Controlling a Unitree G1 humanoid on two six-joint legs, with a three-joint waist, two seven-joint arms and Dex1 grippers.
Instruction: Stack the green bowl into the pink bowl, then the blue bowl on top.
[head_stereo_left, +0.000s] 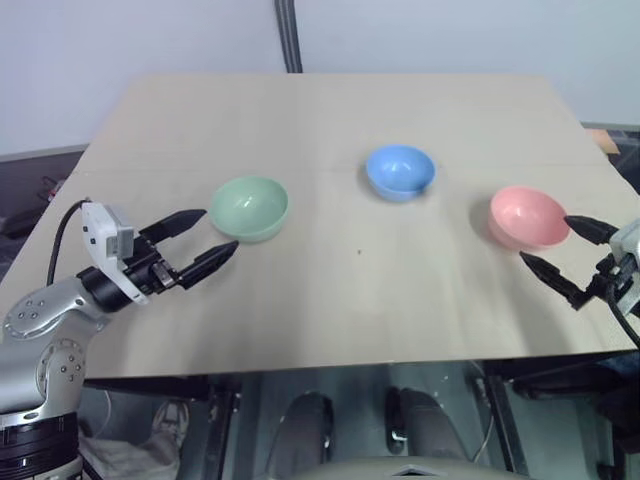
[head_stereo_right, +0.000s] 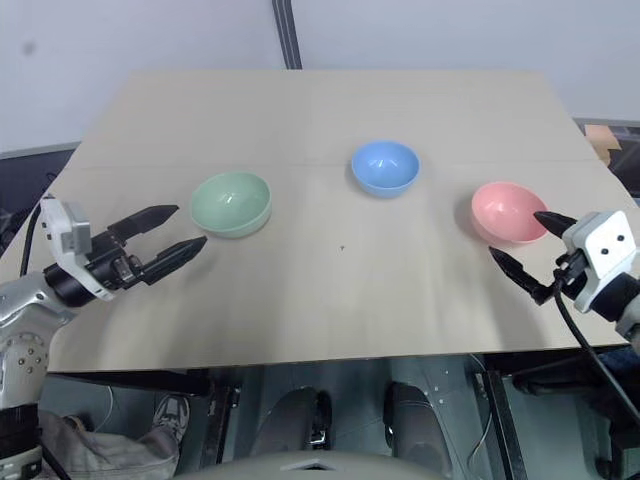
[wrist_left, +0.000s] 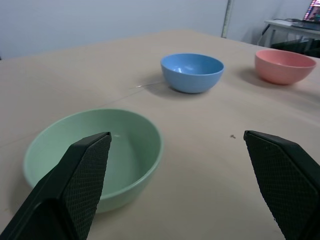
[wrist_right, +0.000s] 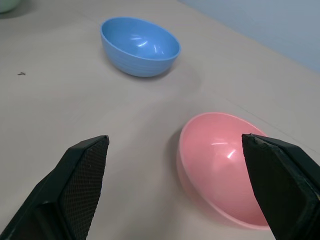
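Note:
Three bowls stand apart on the pale wooden table (head_stereo_left: 340, 130). The green bowl (head_stereo_left: 249, 208) is on the left, the blue bowl (head_stereo_left: 399, 172) in the middle farther back, the pink bowl (head_stereo_left: 528, 217) on the right. My left gripper (head_stereo_left: 203, 239) hovers open just short of the green bowl (wrist_left: 95, 155), with nothing between its fingers. Open and empty too, my right gripper (head_stereo_left: 560, 248) sits at the near right side of the pink bowl (wrist_right: 227, 167), one fingertip close to its rim.
The table's front edge (head_stereo_left: 330, 365) runs nearer to me than both grippers. A dark pole (head_stereo_left: 290, 35) rises behind the far edge. A wide stretch of bare tabletop lies between the green and pink bowls.

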